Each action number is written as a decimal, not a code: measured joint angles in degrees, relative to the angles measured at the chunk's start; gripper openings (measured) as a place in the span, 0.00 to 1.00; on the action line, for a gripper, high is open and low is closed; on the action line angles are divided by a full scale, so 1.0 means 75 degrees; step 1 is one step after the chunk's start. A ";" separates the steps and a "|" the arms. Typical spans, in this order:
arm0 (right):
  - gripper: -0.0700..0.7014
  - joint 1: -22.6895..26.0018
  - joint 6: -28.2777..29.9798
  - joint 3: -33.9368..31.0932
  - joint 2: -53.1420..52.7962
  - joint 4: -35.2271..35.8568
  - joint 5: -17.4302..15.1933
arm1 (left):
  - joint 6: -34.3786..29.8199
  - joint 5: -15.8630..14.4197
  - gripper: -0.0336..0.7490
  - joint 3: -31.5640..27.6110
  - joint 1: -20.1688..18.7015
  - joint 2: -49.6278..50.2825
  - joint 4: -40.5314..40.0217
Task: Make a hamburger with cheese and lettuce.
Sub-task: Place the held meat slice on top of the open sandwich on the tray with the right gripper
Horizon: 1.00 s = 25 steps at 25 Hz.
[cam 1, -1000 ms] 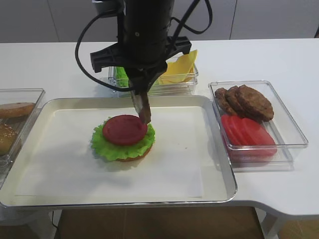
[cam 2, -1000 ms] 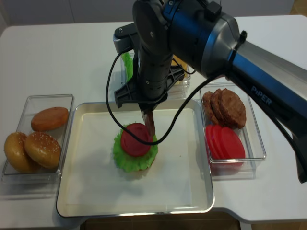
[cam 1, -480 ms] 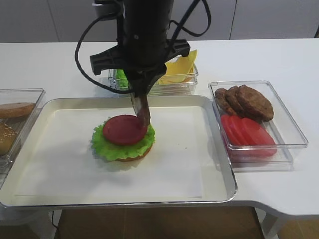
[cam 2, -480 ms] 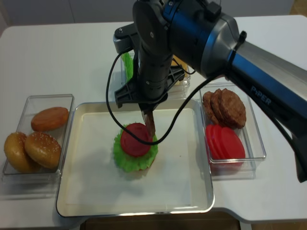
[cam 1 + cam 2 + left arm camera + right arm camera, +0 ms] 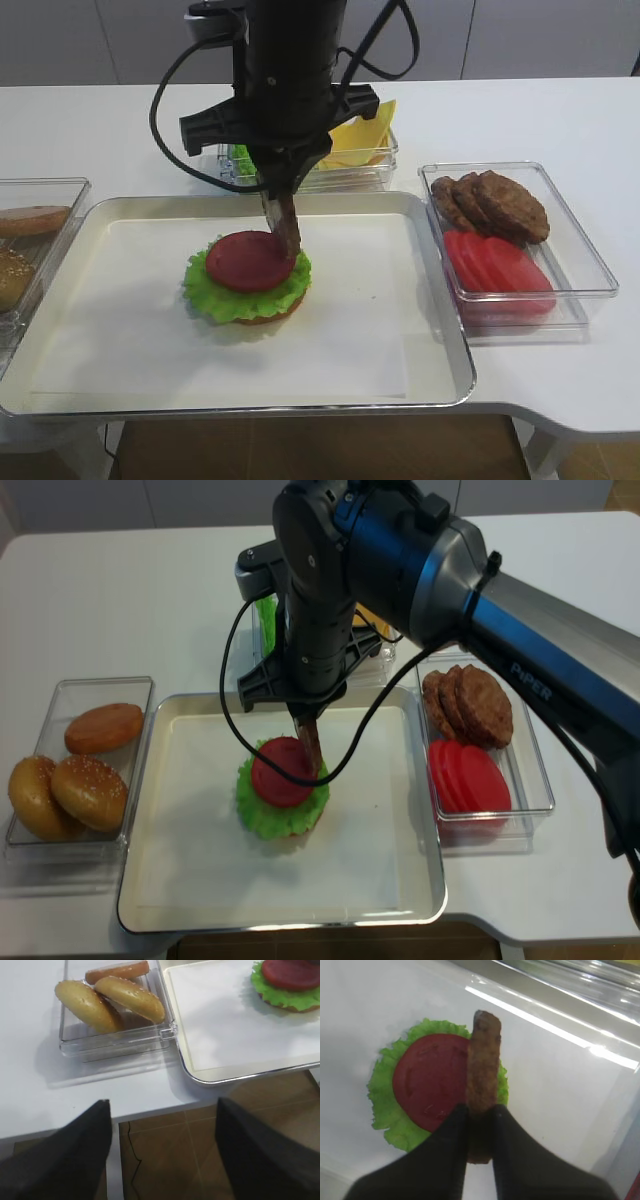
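One brown round patty (image 5: 482, 1072), clenched edge-on in the right gripper (image 5: 479, 1110), has sunk nearer the red tomato slice (image 5: 431, 1080) topping the hamburger (image 5: 247, 278); laying it flat comes next.

Two high exterior views: one from the front, well above the desk (image 5: 560, 110), facing the back; one steeper, nearly overhead. Both share the tray (image 5: 440, 330) (and the side boxes). Right wrist view close above the hamburger (image 5: 427, 1095), looking down past its hand (image 5: 480, 1112). Left wrist view low off the desk's front edge, catching the tray's corner.
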<state>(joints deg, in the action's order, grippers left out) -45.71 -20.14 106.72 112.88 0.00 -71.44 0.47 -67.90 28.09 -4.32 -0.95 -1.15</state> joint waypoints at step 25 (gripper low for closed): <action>0.26 0.0000 0.0000 0.0000 0.0000 0.0217 0.0013 | 0.0000 0.0000 0.66 0.0000 0.0000 0.0000 0.0000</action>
<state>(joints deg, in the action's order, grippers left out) -45.71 -20.14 106.72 112.88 1.63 -71.34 0.47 -67.90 28.09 -4.32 -0.95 -1.15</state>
